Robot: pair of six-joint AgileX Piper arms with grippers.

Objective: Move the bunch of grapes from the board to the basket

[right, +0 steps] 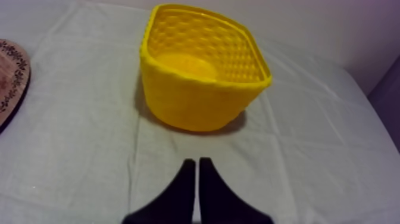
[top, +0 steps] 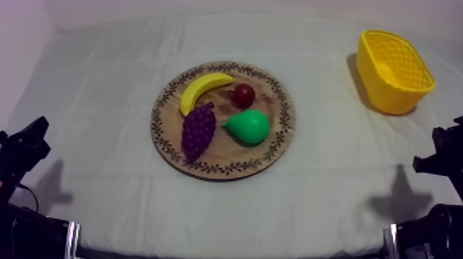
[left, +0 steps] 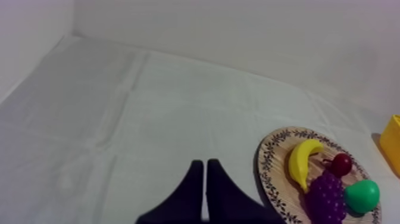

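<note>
L gripper [left: 205,165] & R gripper [right: 197,161] both clenched empty, grapes [top: 198,131] at 8 o'clock on board [top: 238,157], just beside banana [top: 203,89] & pear [top: 248,127], so a wide grab may knock those off.

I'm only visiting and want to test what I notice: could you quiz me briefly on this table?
1. True or false: the yellow basket stands apart from the wooden board.
2. How many fruits lie on the board? A two, B four, C six.
3. Fill in: the bunch of grapes lies beside the green ____.
Key: 1 true; 2 B; 3 pear.
</note>
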